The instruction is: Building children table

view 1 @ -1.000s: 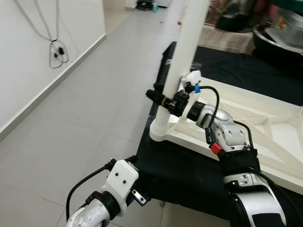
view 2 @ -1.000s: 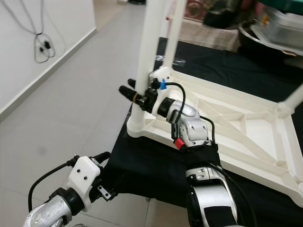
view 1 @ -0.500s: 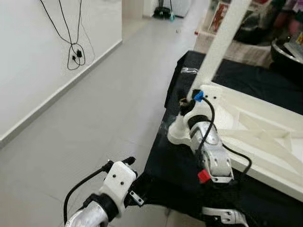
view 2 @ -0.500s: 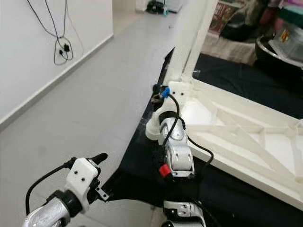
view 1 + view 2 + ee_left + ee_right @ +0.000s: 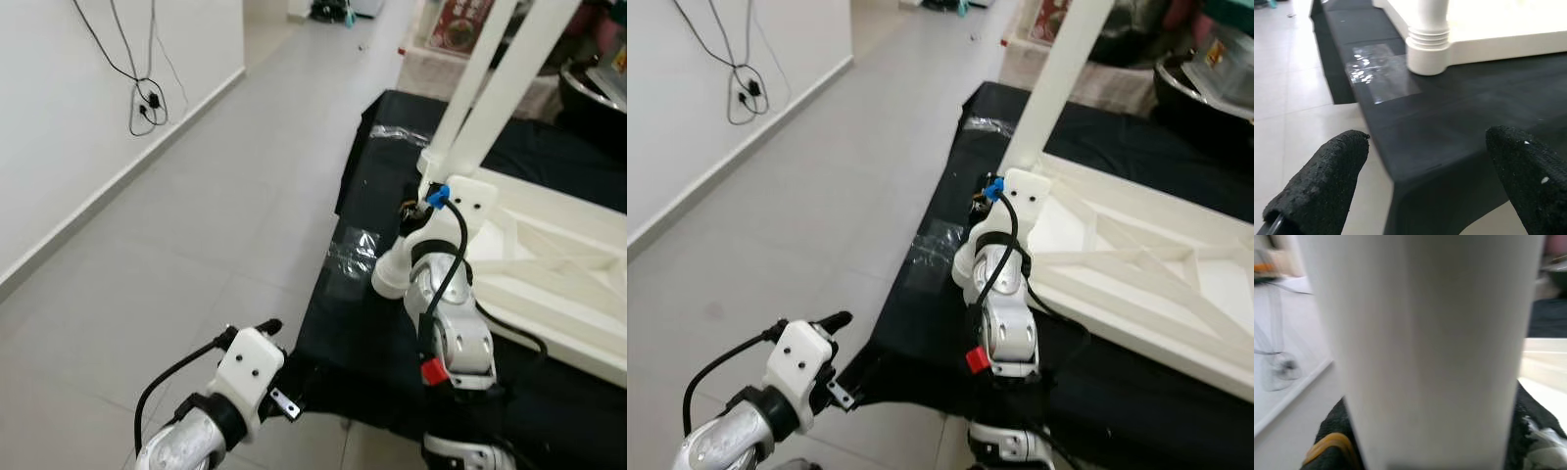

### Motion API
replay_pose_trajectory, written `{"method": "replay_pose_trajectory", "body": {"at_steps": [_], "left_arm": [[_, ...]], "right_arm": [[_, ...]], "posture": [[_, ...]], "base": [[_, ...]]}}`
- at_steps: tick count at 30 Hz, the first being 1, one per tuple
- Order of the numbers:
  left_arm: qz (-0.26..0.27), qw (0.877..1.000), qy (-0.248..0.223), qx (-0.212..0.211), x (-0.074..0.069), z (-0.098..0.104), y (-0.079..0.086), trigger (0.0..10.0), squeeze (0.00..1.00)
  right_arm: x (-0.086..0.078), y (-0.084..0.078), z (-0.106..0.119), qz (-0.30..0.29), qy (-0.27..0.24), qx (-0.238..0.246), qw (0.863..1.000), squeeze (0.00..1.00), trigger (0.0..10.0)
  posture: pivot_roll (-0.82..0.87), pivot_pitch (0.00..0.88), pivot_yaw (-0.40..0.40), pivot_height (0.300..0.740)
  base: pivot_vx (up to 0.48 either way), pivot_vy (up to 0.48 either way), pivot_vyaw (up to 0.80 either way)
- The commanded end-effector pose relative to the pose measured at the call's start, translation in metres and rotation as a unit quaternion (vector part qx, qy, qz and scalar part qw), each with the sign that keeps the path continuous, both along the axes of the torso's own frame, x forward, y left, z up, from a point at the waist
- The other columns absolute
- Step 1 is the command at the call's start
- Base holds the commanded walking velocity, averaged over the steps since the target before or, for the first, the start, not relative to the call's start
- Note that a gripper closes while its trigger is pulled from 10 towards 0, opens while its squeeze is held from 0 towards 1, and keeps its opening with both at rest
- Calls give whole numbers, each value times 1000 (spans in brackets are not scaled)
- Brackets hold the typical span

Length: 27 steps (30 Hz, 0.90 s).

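The right gripper [image 5: 986,208] is clamped around the shaft of the white cylindrical plastic table leg [image 5: 1055,83], which stands in the corner socket of the upturned white plastic tabletop [image 5: 1136,264] on the black cloth-covered platform [image 5: 362,313]. Turning the leg squarely about its own axis should seat it. The socket sits near the platform's edge, with open grey floor [image 5: 196,225] beyond. The left gripper [image 5: 1430,181] hovers spread wide and empty.

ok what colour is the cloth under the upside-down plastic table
Black cloth, clearest in the left wrist view, beneath the white table leg.
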<state>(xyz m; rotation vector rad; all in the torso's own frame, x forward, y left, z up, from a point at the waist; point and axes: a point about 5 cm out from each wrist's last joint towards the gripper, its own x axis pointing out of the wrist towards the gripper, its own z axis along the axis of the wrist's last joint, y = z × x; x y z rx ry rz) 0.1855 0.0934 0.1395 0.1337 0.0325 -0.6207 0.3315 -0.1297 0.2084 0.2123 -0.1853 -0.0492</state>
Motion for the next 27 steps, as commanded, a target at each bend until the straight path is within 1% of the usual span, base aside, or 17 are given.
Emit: {"method": "replay_pose_trajectory", "body": {"at_steps": [1,2,3,6,7,8,10,11,13,14,15,16,20,21,24,26,27], "left_arm": [[-5,1000,8,4,-2,-2,-2,10000,0],[-6,1000,8,5,-2,-2,-2,10000,0],[-5,1000,7,7,-2,-2,-2,10000,0],[-5,1000,7,7,-2,-2,-2,10000,0],[-5,1000,7,7,-2,-2,-2,10000,0],[-5,1000,7,7,-2,-2,-2,10000,0],[-5,1000,7,7,-2,-2,-2,10000,0],[-5,1000,7,7,-2,-2,-3,10000,0],[-5,1000,7,7,-4,-2,-3,10000,0],[-5,1000,8,7,-5,-1,-3,10000,0],[-5,1000,8,6,-6,-2,-3,10000,0],[-5,1000,9,6,-6,-2,-3,10000,0],[-7,1000,8,8,-6,-1,-4,10000,0],[-9,1000,8,10,-9,-1,-5,10000,0],[-9,1000,9,10,-10,-1,-5,10000,0],[-12,1000,10,10,-11,-2,-5,10000,0],[-12,1000,10,10,-11,-2,-5,10000,0]], "right_arm": [[5,3,6,71,-33,16,997,0,10000],[7,2,10,103,-48,19,993,0,10000],[10,-4,14,114,-65,-6,991,0,10000],[17,-14,20,240,-61,1,969,0,10000],[17,-14,20,240,-61,1,969,0,10000],[17,-14,21,297,-48,12,954,0,10000],[17,-14,21,297,-48,12,954,0,10000],[10,-13,19,380,-31,4,925,0,10000],[-11,-11,9,548,13,-41,835,0,10000],[-19,-12,5,593,24,-60,802,0,10000],[-20,-12,1,617,33,-74,783,0,10000],[-18,-11,0,623,35,-84,776,0,10000],[-12,-8,-1,614,34,-100,782,0,10000],[-1,-3,1,592,16,-115,798,0,0],[4,-1,2,576,6,-117,809,0,0],[13,0,6,533,-6,-110,839,0,0],[13,0,6,533,-6,-110,839,0,0]], "posture": [[127,164,-117,740],[127,164,-117,740],[126,164,-117,740],[130,165,-122,740],[130,165,-122,740],[133,168,-121,740],[133,168,-121,740],[144,168,-126,740],[138,165,-128,740],[139,164,-128,740],[141,163,-128,740],[141,163,-128,740],[152,166,-132,740],[155,161,-136,740],[155,161,-136,740],[152,153,-135,740],[152,153,-135,740]], "base": [[0,0,0],[0,0,0],[0,0,0],[0,0,0],[0,0,0],[0,0,0],[0,0,0],[0,0,0],[0,0,0],[0,0,0],[0,0,0],[0,0,0],[0,0,0],[0,0,0],[0,0,0],[0,0,0],[0,0,0]]}}
